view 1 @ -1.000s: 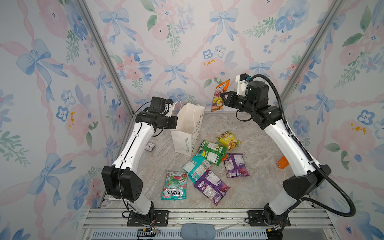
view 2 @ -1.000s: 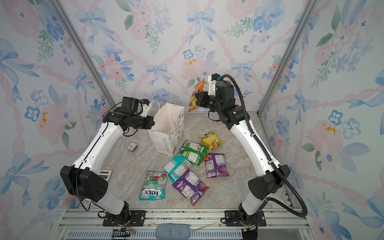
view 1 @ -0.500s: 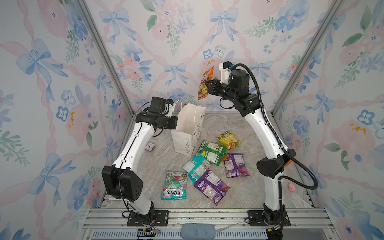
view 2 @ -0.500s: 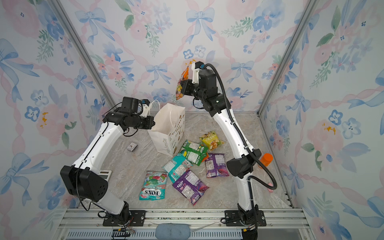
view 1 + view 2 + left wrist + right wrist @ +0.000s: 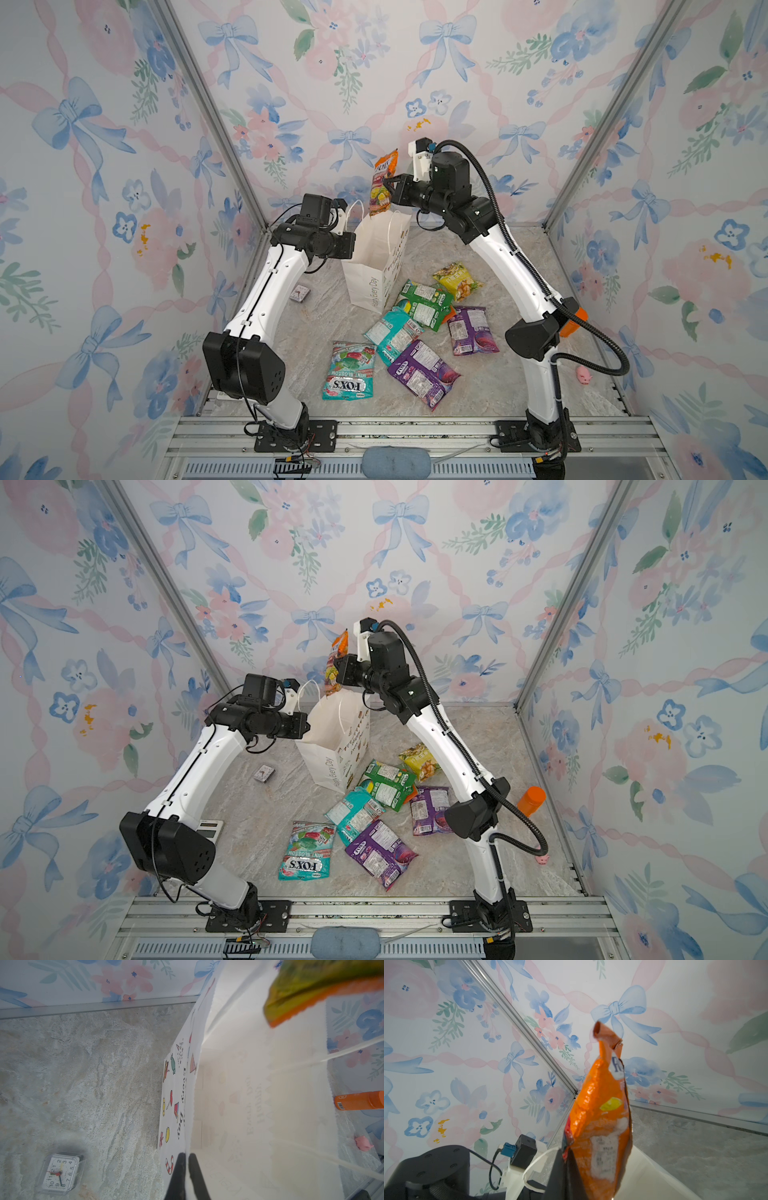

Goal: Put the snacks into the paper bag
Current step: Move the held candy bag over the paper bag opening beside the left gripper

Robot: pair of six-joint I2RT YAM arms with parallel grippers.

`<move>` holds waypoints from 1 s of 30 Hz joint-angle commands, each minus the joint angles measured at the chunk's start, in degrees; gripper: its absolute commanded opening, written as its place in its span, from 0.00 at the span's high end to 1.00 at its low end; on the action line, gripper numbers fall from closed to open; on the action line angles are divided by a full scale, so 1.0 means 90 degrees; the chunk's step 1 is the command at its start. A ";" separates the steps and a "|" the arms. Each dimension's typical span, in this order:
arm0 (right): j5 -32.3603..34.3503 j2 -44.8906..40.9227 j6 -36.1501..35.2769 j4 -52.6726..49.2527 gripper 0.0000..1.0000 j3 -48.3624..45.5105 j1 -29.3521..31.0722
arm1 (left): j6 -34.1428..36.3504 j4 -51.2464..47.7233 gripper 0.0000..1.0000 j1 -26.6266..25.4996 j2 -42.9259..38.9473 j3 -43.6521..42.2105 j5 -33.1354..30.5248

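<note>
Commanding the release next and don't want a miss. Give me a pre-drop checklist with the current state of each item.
1. Grip: right gripper has its jaws shut on the orange packet, which hangs upright: ok.
2. Alignment: the packet's lower end is over the mouth of the paper bag in both top views: ok.
3. Mouth held open: left gripper has its jaws shut on the bag rim: ok.
4. Bag standing upright on the table: ok.
5. Cord handles clear of the drop path: one runs close beside the packet in the left wrist view: cannot tell.
</note>
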 commanded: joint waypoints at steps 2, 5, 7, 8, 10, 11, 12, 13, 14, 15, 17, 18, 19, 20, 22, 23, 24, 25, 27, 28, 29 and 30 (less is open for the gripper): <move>0.0273 -0.0835 -0.0073 0.0733 1.00 -0.0897 0.0148 | -0.0070 0.0043 1.00 0.0033 -0.0155 -0.0076 0.0087; 0.0316 -0.1063 -0.0049 0.0824 1.00 -0.1319 0.0160 | -0.0079 0.0040 1.00 0.0045 -0.0156 -0.0079 0.0076; 0.0339 -0.1189 -0.0026 0.0865 1.00 -0.1568 0.0158 | -0.0079 0.0043 1.00 0.0044 -0.0147 -0.0078 0.0077; 0.0346 -0.1231 -0.0015 0.0867 1.00 -0.1648 0.0161 | -0.0081 0.0043 1.00 0.0044 -0.0142 -0.0074 0.0078; 0.0365 -0.1303 -0.0016 0.0773 1.00 -0.1784 0.0160 | -0.0084 0.0045 1.00 0.0043 -0.0127 -0.0067 0.0095; 0.0377 -0.1334 -0.0023 0.0744 1.00 -0.1839 0.0160 | -0.0094 0.0041 1.00 0.0043 -0.0131 -0.0069 0.0095; 0.0394 -0.1374 -0.0024 0.0722 1.00 -0.1925 0.0160 | -0.0089 0.0044 1.00 0.0044 -0.0131 -0.0074 0.0095; 0.0399 -0.1414 -0.0026 0.0687 1.00 -0.2004 0.0160 | -0.0094 0.0042 1.00 0.0043 -0.0125 -0.0072 0.0100; 0.0409 -0.1439 -0.0026 0.0675 1.00 -0.2066 0.0155 | -0.0089 0.0045 1.00 0.0052 -0.0125 -0.0069 0.0100; 0.0412 -0.1477 -0.0025 0.0670 1.00 -0.2124 0.0160 | -0.0100 0.0046 1.00 0.0047 -0.0127 -0.0074 0.0105; 0.0391 -0.1551 -0.0005 0.0711 1.00 -0.2321 0.0158 | -0.0103 0.0046 1.00 0.0051 -0.0126 -0.0074 0.0115; 0.0395 -0.1586 0.0014 0.0730 1.00 -0.2382 0.0160 | -0.0114 0.0046 1.00 0.0046 -0.0130 -0.0073 0.0116; 0.0390 -0.1610 0.0026 0.0743 1.00 -0.2469 0.0170 | -0.0110 0.0046 1.00 0.0043 -0.0135 -0.0072 0.0123; 0.0392 -0.1620 0.0032 0.0742 1.00 -0.2522 0.0169 | -0.0109 0.0041 1.00 0.0043 -0.0129 -0.0069 0.0129; 0.0393 -0.1630 0.0062 0.0746 1.00 -0.2621 0.0189 | -0.0109 0.0046 1.00 0.0043 -0.0128 -0.0074 0.0134; 0.0394 -0.1630 0.0079 0.0741 1.00 -0.2665 0.0195 | -0.0116 0.0044 1.00 0.0043 -0.0133 -0.0074 0.0140; 0.0396 -0.1626 0.0092 0.0758 1.00 -0.2704 0.0199 | -0.0110 0.0046 1.00 0.0050 -0.0131 -0.0067 0.0144; 0.0396 -0.1620 0.0110 0.0799 1.00 -0.2744 0.0208 | -0.0116 0.0046 1.00 0.0043 -0.0126 -0.0065 0.0144; 0.0387 -0.1568 0.0148 0.0844 1.00 -0.2749 0.0209 | -0.0108 0.0041 1.00 0.0043 -0.0126 -0.0074 0.0154; 0.0359 -0.1528 0.0161 0.0860 1.00 -0.2724 0.0209 | -0.0109 0.0045 1.00 0.0043 -0.0127 -0.0072 0.0162; 0.0344 -0.1480 0.0185 0.0857 1.00 -0.2687 0.0219 | -0.0099 0.0041 1.00 0.0044 -0.0126 -0.0070 0.0168; 0.0306 -0.1415 0.0195 0.0851 1.00 -0.2621 0.0218 | -0.0101 0.0035 1.00 0.0050 -0.0139 -0.0072 0.0173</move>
